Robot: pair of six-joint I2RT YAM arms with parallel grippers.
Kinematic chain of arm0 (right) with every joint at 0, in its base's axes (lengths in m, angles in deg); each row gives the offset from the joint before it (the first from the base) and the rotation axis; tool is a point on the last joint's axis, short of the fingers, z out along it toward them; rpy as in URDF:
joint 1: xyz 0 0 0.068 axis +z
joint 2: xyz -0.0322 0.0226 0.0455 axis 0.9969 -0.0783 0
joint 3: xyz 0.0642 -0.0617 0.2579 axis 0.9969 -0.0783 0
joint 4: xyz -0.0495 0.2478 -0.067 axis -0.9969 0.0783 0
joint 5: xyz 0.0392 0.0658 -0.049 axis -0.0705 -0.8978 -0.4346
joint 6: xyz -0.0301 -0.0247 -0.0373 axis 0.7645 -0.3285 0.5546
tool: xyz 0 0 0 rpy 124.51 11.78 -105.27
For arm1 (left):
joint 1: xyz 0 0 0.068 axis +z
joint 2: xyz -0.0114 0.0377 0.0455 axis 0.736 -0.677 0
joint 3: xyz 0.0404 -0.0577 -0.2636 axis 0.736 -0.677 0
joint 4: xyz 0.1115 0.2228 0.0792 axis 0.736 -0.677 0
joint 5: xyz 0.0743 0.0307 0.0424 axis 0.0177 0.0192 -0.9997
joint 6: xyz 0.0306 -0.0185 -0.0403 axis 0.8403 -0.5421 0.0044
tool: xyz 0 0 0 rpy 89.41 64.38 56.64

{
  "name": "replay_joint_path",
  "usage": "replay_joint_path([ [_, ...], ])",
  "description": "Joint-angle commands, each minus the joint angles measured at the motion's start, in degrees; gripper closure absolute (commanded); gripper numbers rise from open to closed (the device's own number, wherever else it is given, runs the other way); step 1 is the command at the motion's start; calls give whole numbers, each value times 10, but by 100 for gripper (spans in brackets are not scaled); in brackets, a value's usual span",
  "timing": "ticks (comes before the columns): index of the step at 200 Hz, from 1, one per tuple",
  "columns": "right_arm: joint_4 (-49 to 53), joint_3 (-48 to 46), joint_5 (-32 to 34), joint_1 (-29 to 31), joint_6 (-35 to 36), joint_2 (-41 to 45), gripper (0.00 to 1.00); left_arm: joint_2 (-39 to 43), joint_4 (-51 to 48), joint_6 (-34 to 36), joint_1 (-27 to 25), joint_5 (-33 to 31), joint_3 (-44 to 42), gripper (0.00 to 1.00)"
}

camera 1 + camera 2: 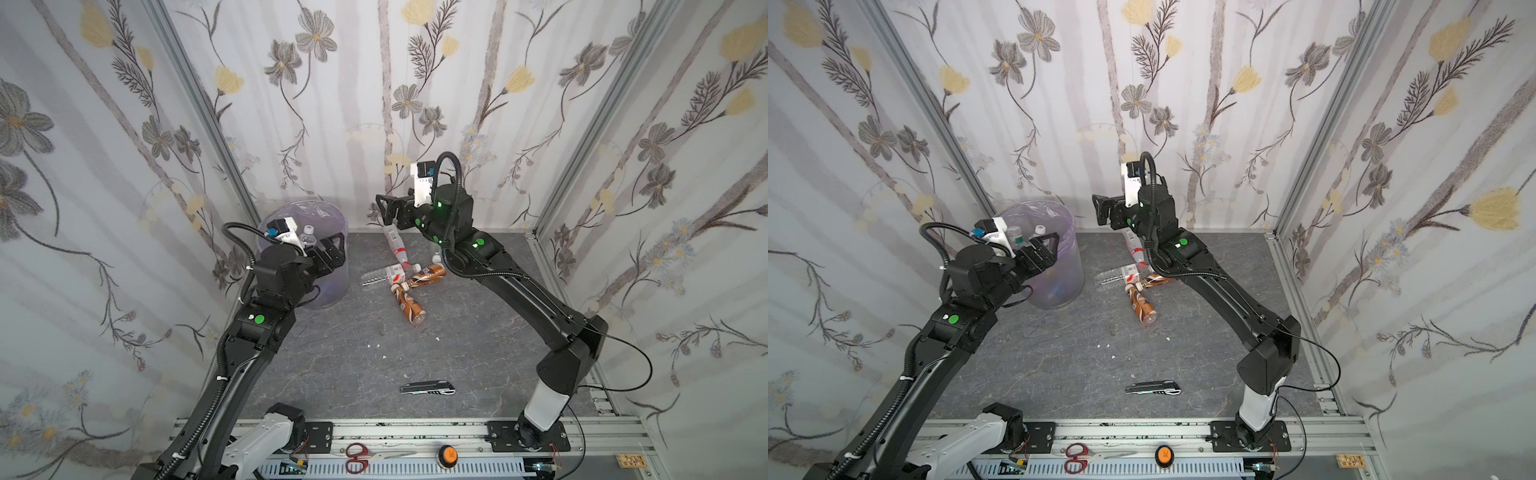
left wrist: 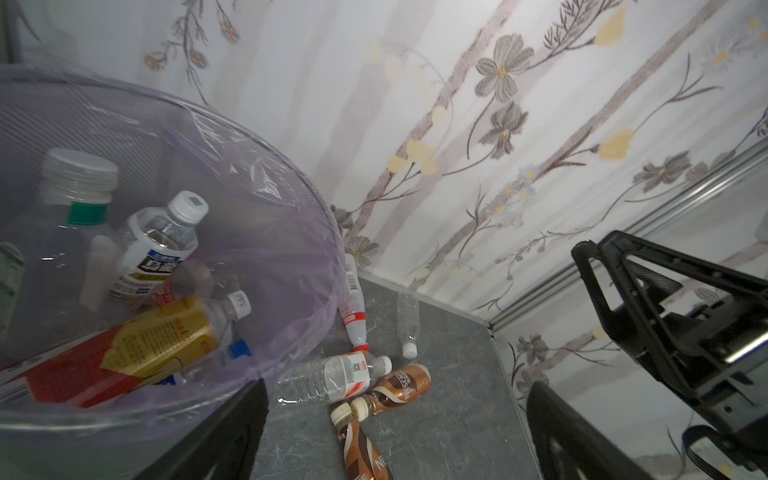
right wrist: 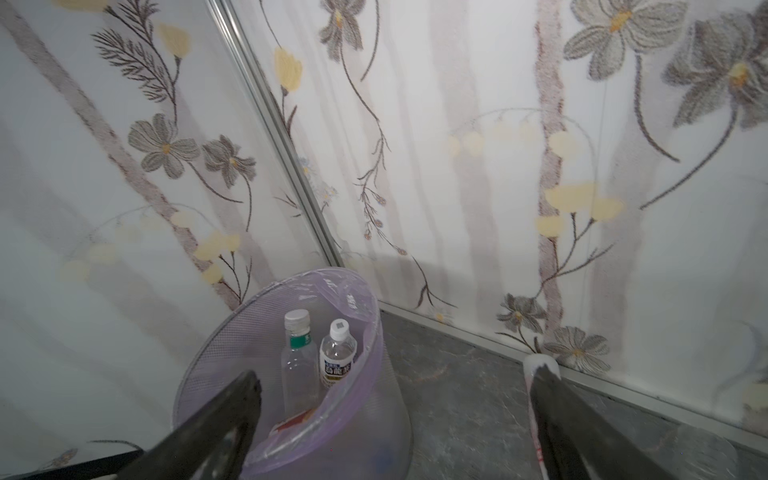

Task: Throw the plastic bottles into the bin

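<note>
**Plastic bottles (image 1: 409, 306): some binned, some loose**

Both top views: the bin (image 1: 334, 286) stands back left, my left claw (image 1: 333, 253) spread empty near its rim. My right claw (image 1: 384, 210) hangs splayed, holding nothing, over a red-labelled bottle (image 1: 395, 244).

Left wrist view: bottles cover the bin's bottom. A crushed clear bottle (image 2: 332, 378) and two brown coffee bottles (image 2: 401, 384) lie beside it.

Right wrist view: two bottles stand upright inside.

I judge I'm between drops. Next I descend, clamp one loose bottle and carry it over the rim.

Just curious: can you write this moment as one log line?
left gripper: open, by bin | right gripper: open, raised | bottles: some binned, several on table
</note>
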Motion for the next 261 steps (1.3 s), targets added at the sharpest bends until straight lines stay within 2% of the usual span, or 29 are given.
replay_joint_path([
  [1,-50,-93,1,-34,-32,54,0,-34,1,35,-65,-46,3,0],
  [43,-73,-291,0,-111,-51,165,0,-161,-18,70,-186,-97,14,0],
  [91,-82,-438,-11,-208,-69,261,0,-325,-85,38,-237,-94,84,0],
  [109,-86,-472,-13,-234,-73,288,0,-368,-87,-3,-235,-73,92,0],
  [145,-102,-516,-18,-249,-82,323,0,-467,-88,-61,-219,8,145,0],
  [183,-115,-542,-23,-258,-88,337,0,-530,-88,-91,-190,84,176,0],
  [229,-132,-554,-38,-264,-92,338,0,-553,-90,-103,-162,97,169,0],
  [261,-163,-563,-117,-262,-105,322,0,-577,-91,-106,-164,109,180,0],
])
